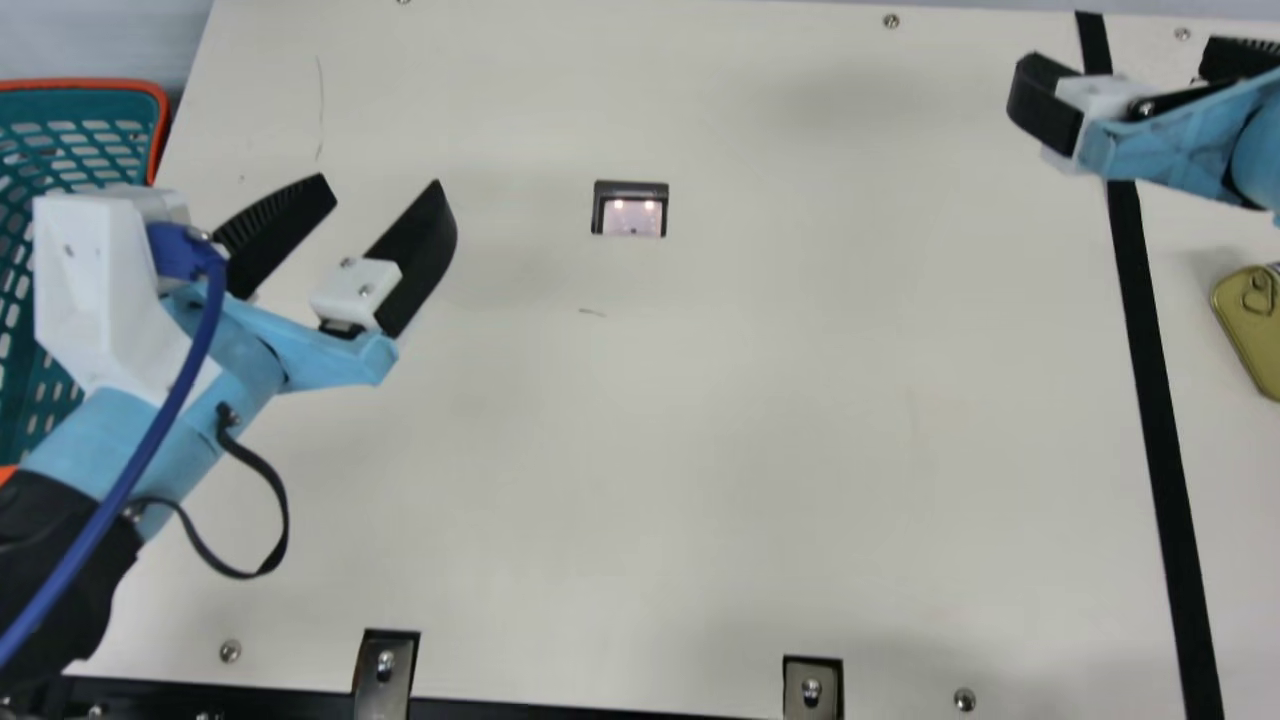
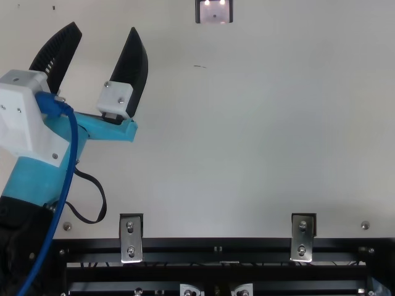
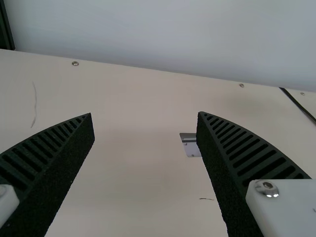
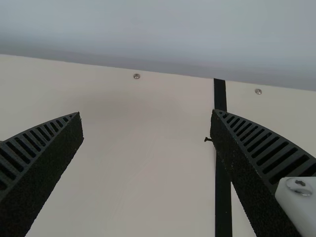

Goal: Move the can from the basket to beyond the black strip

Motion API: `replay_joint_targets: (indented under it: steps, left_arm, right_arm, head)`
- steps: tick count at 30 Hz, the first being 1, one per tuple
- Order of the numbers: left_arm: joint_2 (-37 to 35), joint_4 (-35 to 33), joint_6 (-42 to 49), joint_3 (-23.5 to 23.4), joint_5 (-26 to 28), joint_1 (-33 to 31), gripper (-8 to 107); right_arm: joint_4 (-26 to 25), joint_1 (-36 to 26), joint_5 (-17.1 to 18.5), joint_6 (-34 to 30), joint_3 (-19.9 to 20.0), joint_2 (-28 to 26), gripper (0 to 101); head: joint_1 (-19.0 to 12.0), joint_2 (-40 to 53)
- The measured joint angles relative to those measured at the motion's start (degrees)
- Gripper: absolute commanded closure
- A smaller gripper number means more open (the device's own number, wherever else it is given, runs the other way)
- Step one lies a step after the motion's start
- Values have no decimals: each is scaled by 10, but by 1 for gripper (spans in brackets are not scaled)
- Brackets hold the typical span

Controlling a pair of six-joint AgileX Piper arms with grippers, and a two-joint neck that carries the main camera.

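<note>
One can [image 1: 1260, 325] at the right edge, beyond one black strip [image 1: 1149, 350]; one basket [image 1: 80, 84] at left; two grippers, jaws spread: left gripper [image 1: 381, 187] left of centre, right gripper [image 1: 1122, 52] upper right.

- Main view: high above the table [image 1: 700, 450], looking down, wide enough to take in both sides of the black strip [image 1: 1150, 380].
- Top view: closer, looking steeply down left of the strip; shares the framed plate [image 1: 630, 210] there with the main view.
- Left wrist view: low, left of the strip, facing slantwise across to its far end.
- Right wrist view: low, nearest the strip, facing along it; both wrist views share its far end.
</note>
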Motion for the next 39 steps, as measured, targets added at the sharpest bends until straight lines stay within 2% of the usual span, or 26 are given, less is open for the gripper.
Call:
replay_joint_targets:
  steps: [2, 16, 26, 32, 39]
  left_arm:
    - [0, 0, 0, 0, 0, 0, 9]
    - [0, 0, 0, 0, 0, 0, 9]
    - [-3, 24, -11, -1, 12, 8, 9]
    - [-27, 45, 3, -5, 57, 23, 9]
    - [-82, 86, -14, -6, 152, 19, 9]
  right_arm:
    - [-3, 6, -4, 6, 0, -3, 0]
    - [-11, 46, -28, 48, 22, -29, 0]
    - [5, 72, -55, 66, 73, -81, 0]
    - [2, 82, -61, 78, 118, -133, 0]
    - [-19, 99, -54, 102, 174, -209, 0]
  head:
    - [9, -3]
    - [9, -6]
    - [9, -6]
    - [9, -6]
    - [9, -6]
